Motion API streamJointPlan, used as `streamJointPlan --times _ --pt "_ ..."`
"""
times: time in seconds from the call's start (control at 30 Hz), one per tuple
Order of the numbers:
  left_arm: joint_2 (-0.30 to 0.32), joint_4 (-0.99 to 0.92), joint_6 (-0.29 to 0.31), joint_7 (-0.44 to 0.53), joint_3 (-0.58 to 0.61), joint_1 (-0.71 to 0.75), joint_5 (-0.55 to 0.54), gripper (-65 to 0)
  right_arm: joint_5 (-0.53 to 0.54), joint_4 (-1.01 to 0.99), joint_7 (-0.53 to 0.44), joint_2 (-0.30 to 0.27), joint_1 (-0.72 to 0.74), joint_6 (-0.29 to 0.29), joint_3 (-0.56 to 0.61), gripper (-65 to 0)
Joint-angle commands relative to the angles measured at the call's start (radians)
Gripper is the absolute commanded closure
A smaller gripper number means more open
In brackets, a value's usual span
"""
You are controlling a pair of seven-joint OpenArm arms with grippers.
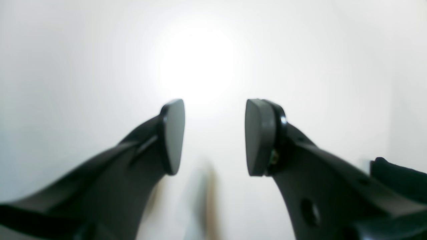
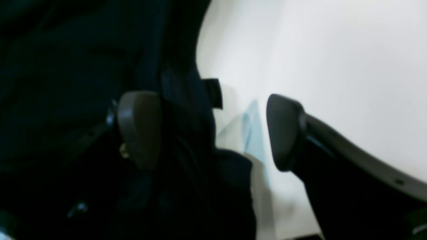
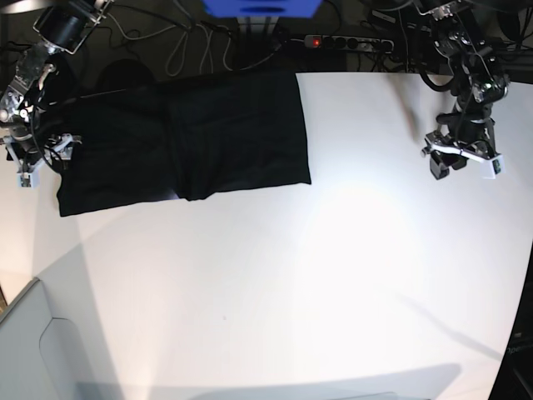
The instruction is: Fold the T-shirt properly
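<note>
T-shirt (image 3: 183,137) lay part-folded, far left on tabletop (image 3: 333,275). Right end effector (image 2: 213,130) spread at left edge; left end effector (image 1: 215,136) spread, empty. Advice: pinch both layers, fold evenly.

Bare white table (image 3: 333,275) lies open; only the T-shirt (image 3: 183,142) occupies its far-left corner.
</note>
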State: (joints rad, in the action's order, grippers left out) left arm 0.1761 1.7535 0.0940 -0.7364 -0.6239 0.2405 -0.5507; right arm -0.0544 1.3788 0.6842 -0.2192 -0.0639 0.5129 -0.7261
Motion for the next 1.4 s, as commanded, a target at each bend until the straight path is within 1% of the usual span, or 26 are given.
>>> streamJointPlan --times 0.0,0.03,0.1,0.2,0.27,0.3,0.33,0.4,0.5,0.57,0.6,0.67,0.73,0.8,0.97,1.17,1.27,1.37 --pt "0.009 0.013 0.008 0.021 -0.001 0.006 -0.012 -28.2 -0.023 -0.002 0.022 -0.013 0.000 0.013 -0.002 -45.4" --pt "0.009 0.013 0.008 0.021 -0.001 0.007 -0.012 -28.2 -0.023 -0.008 0.022 -0.013 -0.001 0.013 -0.002 -43.2" --pt "0.009 0.013 0.008 0.021 -0.001 0.007 -0.012 -28.2 -0.023 -0.012 0.022 -0.009 -0.003 0.013 -0.002 -35.8" --pt "0.007 0.013 0.008 0.021 -0.001 0.007 -0.012 -28.2 -0.023 -0.052 0.022 -0.007 0.002 0.013 0.000 -21.4" --pt "0.007 0.013 0.008 0.021 -0.001 0.007 -0.012 -28.2 -0.023 -0.080 0.022 -0.007 0.002 0.013 0.004 -10.1" --pt "0.007 0.013 0.008 0.021 -0.001 0.007 -0.012 -28.2 -0.023 -0.092 0.022 -0.012 0.002 0.013 0.015 -4.4" --pt "0.007 0.012 0.008 0.021 -0.001 0.007 -0.012 -28.2 -0.023 -0.103 0.022 -0.015 0.000 0.013 0.029 0.0" --pt "0.007 0.012 0.008 0.021 -0.001 0.007 -0.012 -28.2 -0.023 -0.106 0.022 -0.016 -0.004 0.013 0.055 -0.9" --pt "0.007 0.012 0.008 0.021 -0.001 0.007 -0.012 -28.2 -0.023 -0.105 0.022 -0.016 -0.006 0.013 0.073 -0.1" --pt "0.006 0.012 0.008 0.021 -0.001 0.007 -0.012 -28.2 -0.023 -0.066 0.022 -0.015 -0.007 0.014 0.073 -0.1" --pt "0.006 0.010 0.008 0.021 -0.001 0.007 -0.012 -28.2 -0.023 -0.032 0.022 -0.012 -0.015 0.023 0.072 -0.1" --pt "0.006 0.004 0.008 0.021 0.000 0.007 -0.012 -28.2 -0.022 0.044 0.022 -0.007 -0.035 0.085 0.070 -0.1" --pt "0.000 -0.008 0.008 0.021 0.000 0.007 -0.012 -28.2 -0.023 0.123 0.027 0.011 -0.041 0.123 0.070 0.0" --pt "-0.005 -0.022 0.008 0.021 0.000 0.007 -0.012 -28.2 -0.025 0.185 0.032 0.030 -0.043 0.123 0.070 0.0" --pt "-0.007 -0.023 0.008 0.021 0.000 0.013 -0.012 -28.2 -0.023 0.268 0.033 0.036 -0.058 0.125 0.073 0.0" --pt "-0.007 -0.023 0.008 0.021 0.000 0.018 -0.012 -28.2 -0.022 0.340 0.033 0.071 -0.070 0.125 0.075 0.0" --pt "-0.007 -0.023 0.008 0.021 0.000 0.020 -0.012 -28.2 -0.022 0.400 0.033 0.100 -0.093 0.126 0.079 0.0" --pt "-0.008 -0.023 0.008 0.021 0.023 0.020 -0.012 -28.2 -0.022 0.478 0.033 0.120 -0.124 0.151 0.138 0.0"
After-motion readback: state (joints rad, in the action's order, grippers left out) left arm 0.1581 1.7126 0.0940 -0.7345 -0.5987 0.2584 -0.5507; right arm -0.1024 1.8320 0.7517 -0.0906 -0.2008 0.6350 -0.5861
